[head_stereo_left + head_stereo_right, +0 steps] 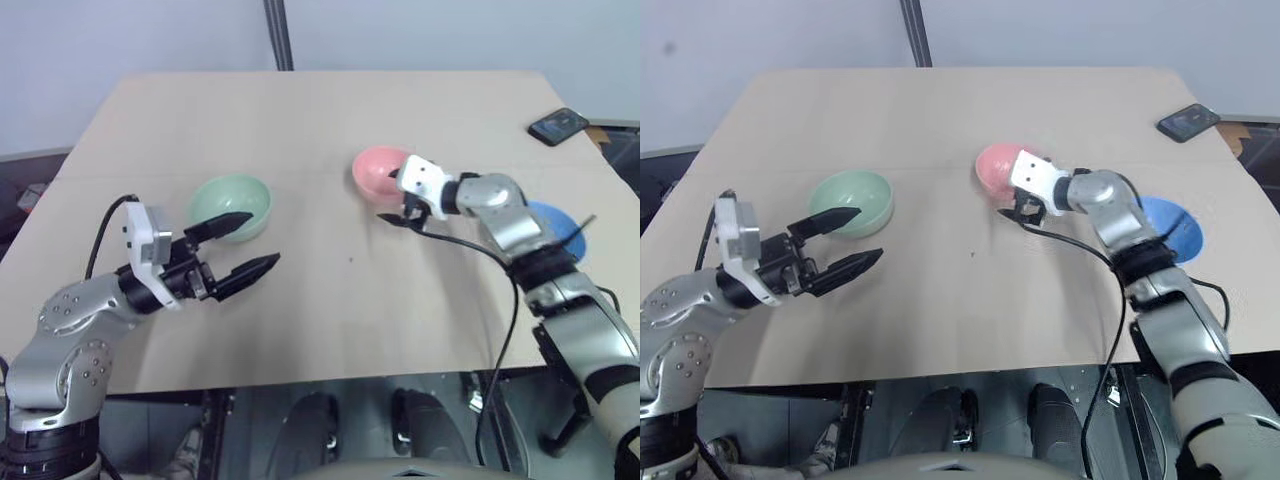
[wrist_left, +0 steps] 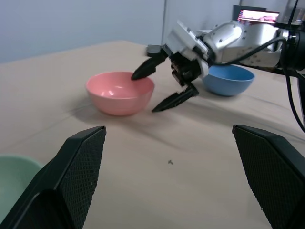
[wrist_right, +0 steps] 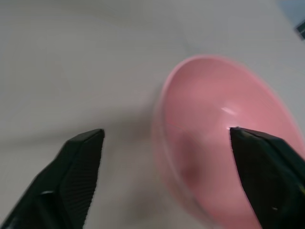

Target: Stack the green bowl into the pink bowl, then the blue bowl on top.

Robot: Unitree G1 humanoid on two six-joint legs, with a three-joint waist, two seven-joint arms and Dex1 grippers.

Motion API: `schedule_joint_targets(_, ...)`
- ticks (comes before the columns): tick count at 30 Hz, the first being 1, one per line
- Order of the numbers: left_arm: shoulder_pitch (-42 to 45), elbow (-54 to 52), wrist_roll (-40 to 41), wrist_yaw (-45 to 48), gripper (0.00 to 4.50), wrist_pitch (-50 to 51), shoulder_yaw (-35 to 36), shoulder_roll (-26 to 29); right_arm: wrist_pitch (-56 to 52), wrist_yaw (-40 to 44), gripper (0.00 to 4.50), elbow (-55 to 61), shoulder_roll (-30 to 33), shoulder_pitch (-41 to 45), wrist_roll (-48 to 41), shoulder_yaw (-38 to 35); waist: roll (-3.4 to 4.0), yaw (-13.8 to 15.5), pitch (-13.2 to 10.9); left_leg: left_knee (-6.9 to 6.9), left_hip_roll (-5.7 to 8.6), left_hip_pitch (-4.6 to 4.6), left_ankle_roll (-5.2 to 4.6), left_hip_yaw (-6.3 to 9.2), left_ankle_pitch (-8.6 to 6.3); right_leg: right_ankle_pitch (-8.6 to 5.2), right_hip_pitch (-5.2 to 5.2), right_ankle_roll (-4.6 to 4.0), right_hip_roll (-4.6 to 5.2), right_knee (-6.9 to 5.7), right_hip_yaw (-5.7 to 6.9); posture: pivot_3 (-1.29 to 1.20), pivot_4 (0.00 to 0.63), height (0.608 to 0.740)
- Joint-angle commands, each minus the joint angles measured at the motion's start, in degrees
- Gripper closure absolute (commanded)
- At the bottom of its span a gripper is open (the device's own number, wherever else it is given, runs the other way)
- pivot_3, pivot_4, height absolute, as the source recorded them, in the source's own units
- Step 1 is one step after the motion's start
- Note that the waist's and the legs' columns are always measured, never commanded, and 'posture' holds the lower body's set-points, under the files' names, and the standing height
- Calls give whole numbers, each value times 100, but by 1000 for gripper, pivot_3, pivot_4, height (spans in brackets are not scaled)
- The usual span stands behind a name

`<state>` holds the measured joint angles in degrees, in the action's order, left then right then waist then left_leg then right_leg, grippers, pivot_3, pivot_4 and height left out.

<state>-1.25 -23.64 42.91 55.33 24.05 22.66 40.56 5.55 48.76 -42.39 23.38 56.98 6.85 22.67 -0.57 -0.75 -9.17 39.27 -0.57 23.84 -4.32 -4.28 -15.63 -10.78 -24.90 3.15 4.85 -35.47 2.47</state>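
we are holding our left arm bent low on the left side, forearm angling inward, and our left claw (image 1: pixel 240 245) is pointing roughly level, forward and toward the right, with its two black fingers spread wide apart and nothing between them. we are stretching our right arm forward and across toward the middle, elbow bent, wrist tipped a little downward. our right claw (image 2: pixel 159 87) is pointing forward and to the left, its fingers parted, one finger lying above the rim of the pink bowl (image 2: pixel 120 92) and the other outside the wall, not yet gripping it.
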Motion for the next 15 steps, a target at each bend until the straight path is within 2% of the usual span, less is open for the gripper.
schedule_joint_targets(1, -322, -504, 150, -167, 0, -114, 395, -51, 794, -63, 1746, -692, -70, 380, 363, 57, 2, -11, -3, 0, 1, 0, 0, 0, 0, 0, 0, 0, 1, 1, 0, 0, 150, 740)
schedule_joint_targets(2, -416, -573, 153, -205, 0, -124, 440, -69, 912, -58, 2315, -815, -113, 439, 394, 39, 4, -17, -5, 0, 0, 0, 0, 0, 0, 0, 0, 0, 1, 0, 0, 0, 150, 740)
schedule_joint_targets(7, -653, -781, 177, -397, 0, -130, 510, -148, 1543, -177, 4473, -1079, -261, 609, 593, 2, 12, -43, -9, 0, -4, -13, 18, 2, 10, 0, -1, -1, -3, -27, 0, 0, 150, 740)
schedule_joint_targets(9, -716, -823, 138, -467, 0, -146, 506, -175, 1715, -6, 4473, -870, -304, 573, 498, -72, 14, -71, -11, -1, -5, -18, 25, 4, 14, 0, -1, -2, -5, -38, 0, 0, 150, 740)
schedule_joint_targets(12, -764, -867, 132, -563, 0, -152, 492, -194, 1547, 791, 4473, 42, -255, 255, -4, -187, 18, -100, -13, -1, -6, -17, 27, 8, 15, 0, -2, -3, -5, -41, 0, 0, 150, 740)
schedule_joint_targets(15, -821, -850, 63, -690, 0, -131, 471, -201, 1093, 1622, 4473, 1760, 4, -516, -746, -222, 17, -87, -12, -1, -7, -12, 26, 17, 15, 0, 0, -3, -4, -34, 7, 0, 150, 740)
